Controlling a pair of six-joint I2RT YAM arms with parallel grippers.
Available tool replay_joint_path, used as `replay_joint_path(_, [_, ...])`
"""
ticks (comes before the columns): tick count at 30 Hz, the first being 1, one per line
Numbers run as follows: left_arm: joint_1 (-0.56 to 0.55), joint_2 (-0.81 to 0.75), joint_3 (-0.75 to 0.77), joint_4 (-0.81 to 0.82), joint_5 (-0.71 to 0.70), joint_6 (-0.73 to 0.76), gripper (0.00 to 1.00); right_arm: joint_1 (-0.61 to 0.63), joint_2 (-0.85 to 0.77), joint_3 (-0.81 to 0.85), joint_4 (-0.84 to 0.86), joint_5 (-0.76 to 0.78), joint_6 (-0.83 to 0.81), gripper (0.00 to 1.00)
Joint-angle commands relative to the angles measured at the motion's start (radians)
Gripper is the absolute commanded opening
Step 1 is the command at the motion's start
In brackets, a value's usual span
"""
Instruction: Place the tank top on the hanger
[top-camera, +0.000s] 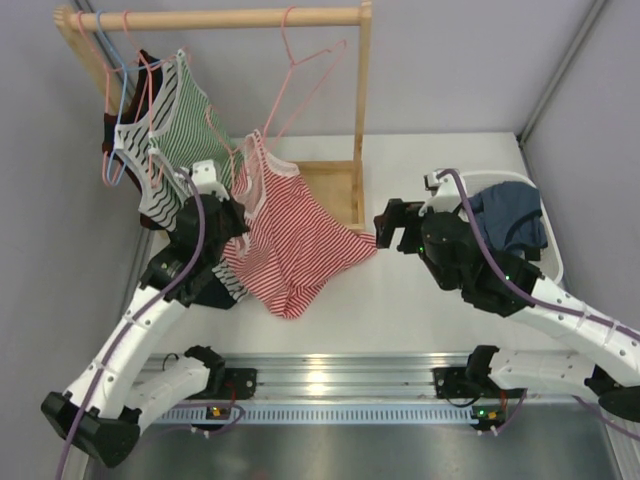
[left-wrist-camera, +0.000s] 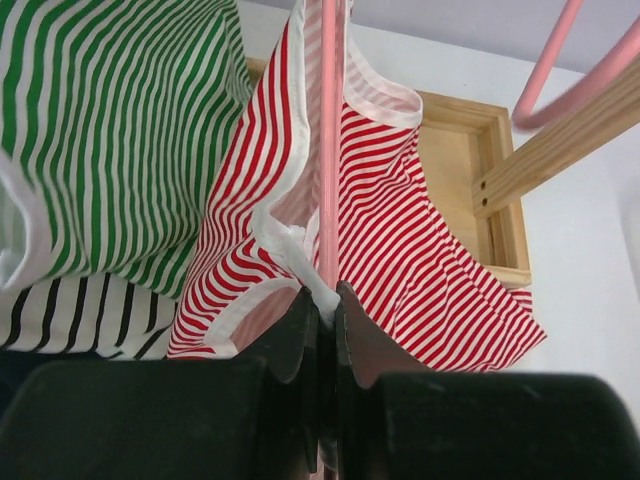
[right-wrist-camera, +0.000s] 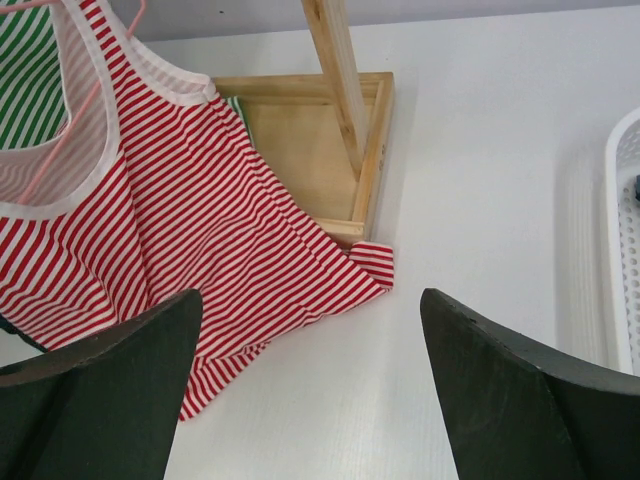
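A small red-and-white striped tank top (top-camera: 300, 245) hangs half raised at the middle of the table (right-wrist-camera: 480, 150). Its neck and straps are lifted toward the left. Its lower hem trails on the table, and one corner lies just beside the wooden tray base (right-wrist-camera: 300, 140) of a clothes rack (top-camera: 362, 100).

A thin pink wire hanger (left-wrist-camera: 328, 150) runs up through the neck opening, and its wire shows faintly through the fabric at one shoulder. How fully the straps sit on the hanger's arms cannot be told.

The left hand (left-wrist-camera: 322, 300) is closed tight on the tank top's white trim. The trim is bunched at the pinch point. This grip holds the garment up, so that the cloth falls free below.

The right hand (right-wrist-camera: 310, 300) hovers high over the table, to the right of the trailing hem. Its dark fingers (right-wrist-camera: 110, 380) are spread wide and hold nothing. It looks placed to take the loose cloth and draw it over the hanger.

A green-and-white striped top (left-wrist-camera: 120, 130) hangs just beside the tank top on the left. The pink hanger (top-camera: 300, 70) dangles from the rack's rail. To the far right is a white basket (top-camera: 548, 250) holding a dark blue garment (top-camera: 510, 220).
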Motion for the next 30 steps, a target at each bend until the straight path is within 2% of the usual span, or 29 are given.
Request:
replay_joint_path(1, [0.059, 0.053, 0.146, 0.09, 0.143, 0.08, 0.0, 0.015, -0.019, -0.006, -0.004, 0.0, -0.017, 0.9])
replay_joint_path(5, [0.173, 0.15, 0.274, 0.057, 0.229, 0.086, 0.0, 0.015, -0.022, 0.002, -0.004, -0.003, -0.032, 0.9])
replay_joint_path(19, [0.358, 0.303, 0.593, -0.015, 0.369, 0.156, 0.0, 0.015, -0.04, 0.003, 0.0, -0.006, -0.059, 0.9])
replay_joint_path(26, [0.389, 0.374, 0.79, -0.054, 0.424, 0.179, 0.0, 0.015, -0.039, 0.011, 0.005, -0.007, -0.066, 0.9])
replay_joint_path(30, [0.389, 0.382, 0.835, -0.071, 0.443, 0.169, 0.0, 0.015, -0.049, 0.003, 0.006, -0.007, -0.066, 0.9])
